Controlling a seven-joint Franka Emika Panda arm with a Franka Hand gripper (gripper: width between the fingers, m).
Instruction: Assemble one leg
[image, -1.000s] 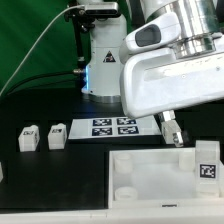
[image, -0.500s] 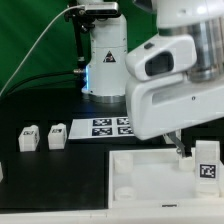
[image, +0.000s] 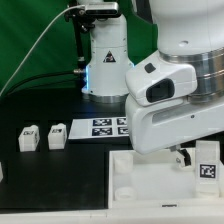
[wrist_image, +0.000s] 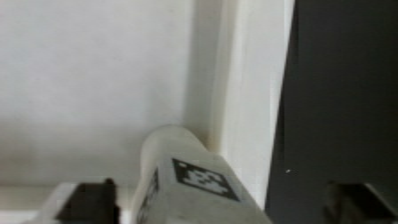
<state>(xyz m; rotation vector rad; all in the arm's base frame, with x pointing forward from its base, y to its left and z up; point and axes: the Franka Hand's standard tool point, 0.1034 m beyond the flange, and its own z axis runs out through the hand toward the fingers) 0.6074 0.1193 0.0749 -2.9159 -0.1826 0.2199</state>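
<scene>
A white leg (image: 207, 163) with a black-and-white tag stands on the large white panel (image: 140, 178) at the exterior view's right. My gripper (image: 186, 156) is low over the panel, right beside this leg. In the wrist view the leg (wrist_image: 199, 168) lies between my two dark fingers (wrist_image: 86, 200), with a gap on each side. The gripper (wrist_image: 222, 208) is open and holds nothing. Two more legs (image: 29, 137) (image: 57, 134) lie on the black table at the exterior view's left.
The marker board (image: 112, 126) lies behind the panel, in front of the arm's base (image: 105, 60). The panel (wrist_image: 89, 80) fills most of the wrist view, with black table (wrist_image: 347, 80) past its edge. The standing leg hides the panel's far right corner.
The arm has come down. The fingers have dropped from the right of the marker board to the panel, next to the leg.
</scene>
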